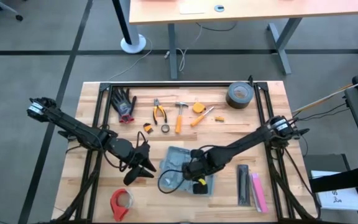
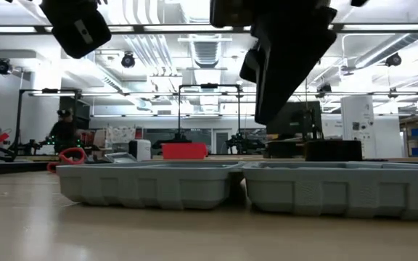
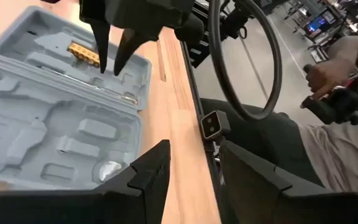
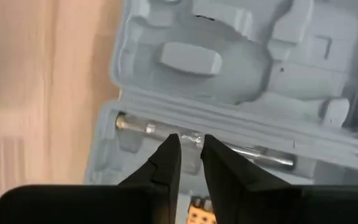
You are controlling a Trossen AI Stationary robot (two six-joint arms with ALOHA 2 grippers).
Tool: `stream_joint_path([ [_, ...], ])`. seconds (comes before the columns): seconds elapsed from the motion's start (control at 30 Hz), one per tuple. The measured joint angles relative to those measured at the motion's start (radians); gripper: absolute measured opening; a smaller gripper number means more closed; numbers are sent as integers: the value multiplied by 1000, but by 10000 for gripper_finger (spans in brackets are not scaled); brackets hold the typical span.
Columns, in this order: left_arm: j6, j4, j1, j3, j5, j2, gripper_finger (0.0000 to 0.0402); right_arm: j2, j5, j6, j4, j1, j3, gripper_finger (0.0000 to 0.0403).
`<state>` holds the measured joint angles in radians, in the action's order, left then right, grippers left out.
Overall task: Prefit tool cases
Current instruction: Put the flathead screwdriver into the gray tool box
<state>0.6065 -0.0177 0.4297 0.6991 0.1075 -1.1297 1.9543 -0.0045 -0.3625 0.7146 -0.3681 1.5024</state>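
The blue-grey tool case (image 1: pixel 185 167) lies open and flat in the middle of the table, its moulded grey tray (image 3: pixel 55 118) facing up. A slim metal rod (image 4: pixel 148 129) lies in a slot by the hinge, and a yellow bit holder (image 3: pixel 82 53) sits in another slot. My right gripper (image 4: pixel 190 155) hangs just above the rod, pointing down, with its fingers a little apart and nothing between them. My left gripper (image 3: pixel 194 168) waits open off the case's left edge, well above the table, and holds nothing.
Along the far side lie black gloves (image 1: pixel 124 102), pliers (image 1: pixel 160 112), a hammer (image 1: pixel 180 115), a screwdriver (image 1: pixel 202 116) and a grey tape roll (image 1: pixel 239 94). Red tape dispenser (image 1: pixel 122 202) is at near left, black and pink bars (image 1: pixel 250 186) at near right. A person's hand (image 3: pixel 328 74) shows beyond the table.
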Motion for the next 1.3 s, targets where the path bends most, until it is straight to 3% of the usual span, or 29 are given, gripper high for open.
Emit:
stream_joint_path([
  [0.3,-60,-5,62,0,-173,0,144,18,26,-91,6,-5,-3,80],
  [0.73,-38,-7,69,-1,-189,0,146,90,10,-90,-82,13,-80,98],
  [1.1,-15,-7,73,-1,-194,0,148,-18,30,-119,47,14,-53,75],
  [1.3,-4,-7,74,-1,-195,0,150,-20,29,-234,47,14,-44,69],
])
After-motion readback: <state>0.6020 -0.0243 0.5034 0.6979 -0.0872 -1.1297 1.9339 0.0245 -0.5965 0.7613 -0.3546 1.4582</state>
